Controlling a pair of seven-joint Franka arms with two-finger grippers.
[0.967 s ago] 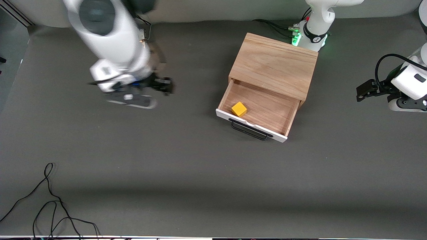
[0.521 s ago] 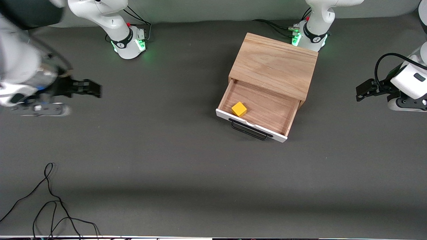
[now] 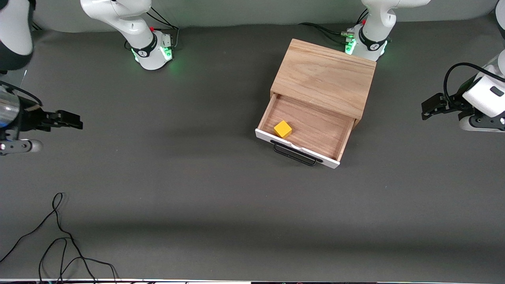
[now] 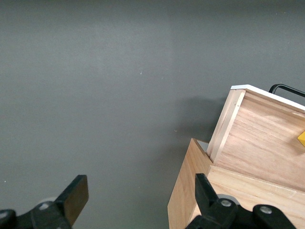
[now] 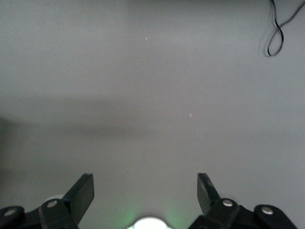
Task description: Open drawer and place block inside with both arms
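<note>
Front view shows the drawer (image 3: 305,132) pulled out of its light wood cabinet (image 3: 323,77), its white front and black wire handle (image 3: 295,154) turned toward the camera. The yellow block (image 3: 283,129) sits on the drawer's wooden floor, close to the white front and in the corner toward the right arm's end of the table (it rests flat, touching nothing but the floor as far as can be seen). The cabinet stands just in front of the left arm's green-lit base (image 3: 367,43).

The left gripper (image 3: 430,106) hangs over bare table at the left arm's end, well apart from the cabinet. In the left wrist view its two black fingers (image 4: 76,195) are spread wide with nothing between them, and the cabinet's corner, the drawer's side wall and a sliver of the block (image 4: 301,138) show past them.

The right gripper (image 3: 69,119) is over bare table at the right arm's end, well away from the drawer. The right wrist view shows its fingers (image 5: 83,191) wide apart too, holding nothing, with only grey tabletop below and a loop of black cable (image 5: 279,26) at the edge. That cable (image 3: 59,236) lies in loose curls on the table near the front camera, at the right arm's end.
</note>
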